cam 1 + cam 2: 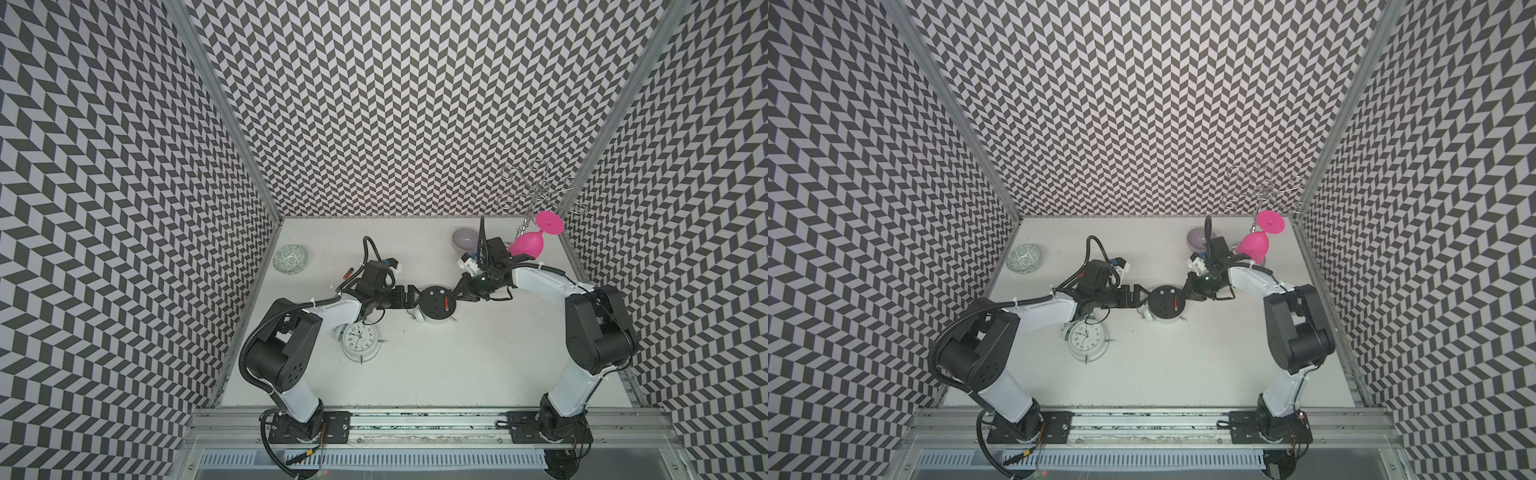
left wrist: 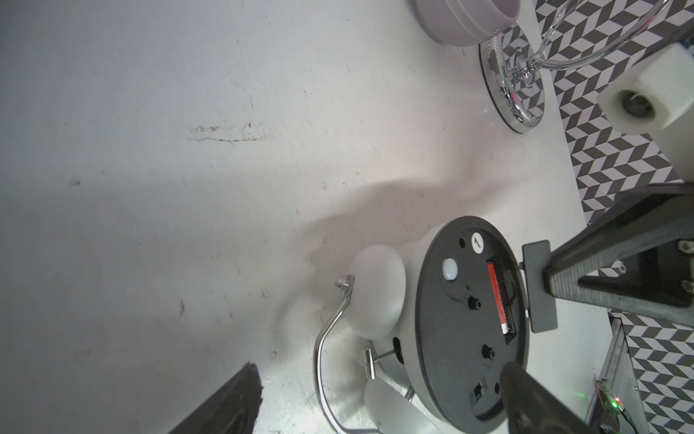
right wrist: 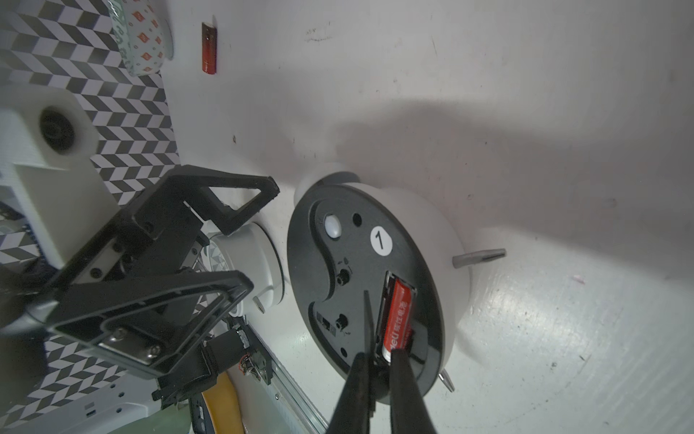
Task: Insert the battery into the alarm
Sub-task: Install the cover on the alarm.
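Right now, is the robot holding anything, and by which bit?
Left end effector: open beside the alarm, holding nothing. Right end effector: shut, tips at one end of the battery in its slot; gripping or just pushing, I cannot tell.

The alarm (image 3: 338,263) lies face down, its dial hidden. Fingertips (image 3: 403,379) of the right gripper (image 3: 380,355) cover one end of the battery (image 3: 400,315). The left arm (image 1: 332,311) hides part of the second clock (image 1: 361,344). The picture's edge crops the lilac bowl (image 2: 469,18).

even bright light, soft shadows
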`<state>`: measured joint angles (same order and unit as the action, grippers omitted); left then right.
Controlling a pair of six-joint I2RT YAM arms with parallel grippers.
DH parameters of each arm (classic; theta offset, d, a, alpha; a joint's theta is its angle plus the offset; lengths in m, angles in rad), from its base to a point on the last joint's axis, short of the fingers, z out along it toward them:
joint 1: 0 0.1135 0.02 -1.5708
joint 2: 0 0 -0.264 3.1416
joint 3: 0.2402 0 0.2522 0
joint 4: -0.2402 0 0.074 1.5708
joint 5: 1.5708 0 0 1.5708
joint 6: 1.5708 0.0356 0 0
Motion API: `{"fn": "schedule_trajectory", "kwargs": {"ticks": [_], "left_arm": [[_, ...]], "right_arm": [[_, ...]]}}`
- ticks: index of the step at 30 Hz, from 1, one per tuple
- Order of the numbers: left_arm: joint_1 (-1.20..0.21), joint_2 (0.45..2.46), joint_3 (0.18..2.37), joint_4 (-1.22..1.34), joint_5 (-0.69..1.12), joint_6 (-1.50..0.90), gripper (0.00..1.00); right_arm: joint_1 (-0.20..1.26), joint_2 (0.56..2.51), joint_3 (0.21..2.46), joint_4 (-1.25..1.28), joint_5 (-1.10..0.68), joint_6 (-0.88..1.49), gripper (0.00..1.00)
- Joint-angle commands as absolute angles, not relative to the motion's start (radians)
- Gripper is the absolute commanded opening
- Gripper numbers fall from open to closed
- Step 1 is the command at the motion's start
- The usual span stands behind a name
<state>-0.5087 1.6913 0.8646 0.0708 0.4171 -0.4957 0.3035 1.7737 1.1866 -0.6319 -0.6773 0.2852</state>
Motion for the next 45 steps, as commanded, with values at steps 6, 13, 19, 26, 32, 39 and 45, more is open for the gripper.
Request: {"fn": "schedule_trajectory", "kwargs": {"ticks": [6,13,19,26,32,39,45], "left_arm": [[-0.534,1.732,0.911,0.039,0.401,-0.497,0.99],[-0.545,1.755,0.922,0.021,0.375,-0.494,0.98],[-0.549,1.778,0.933,0.003,0.37,-0.492,0.91],[-0.554,1.784,0.937,0.0,0.365,-0.492,0.91],[-0.554,1.785,0.937,-0.002,0.361,-0.492,0.9],[-0.554,1.781,0.936,-0.005,0.361,-0.489,0.89],[-0.555,1.776,0.93,-0.003,0.358,-0.491,0.89]], "right_arm": [[0.314,1.776,1.136,-0.547,-0.689,0.325,0.12],[0.313,1.781,1.121,-0.51,-0.69,0.351,0.11],[0.313,1.791,1.118,-0.501,-0.703,0.361,0.11],[0.314,1.81,1.12,-0.517,-0.708,0.353,0.11],[0.314,1.815,1.121,-0.527,-0.701,0.357,0.11],[0.314,1.824,1.129,-0.545,-0.676,0.37,0.11],[0.321,1.835,1.143,-0.567,-0.649,0.386,0.11]]}}
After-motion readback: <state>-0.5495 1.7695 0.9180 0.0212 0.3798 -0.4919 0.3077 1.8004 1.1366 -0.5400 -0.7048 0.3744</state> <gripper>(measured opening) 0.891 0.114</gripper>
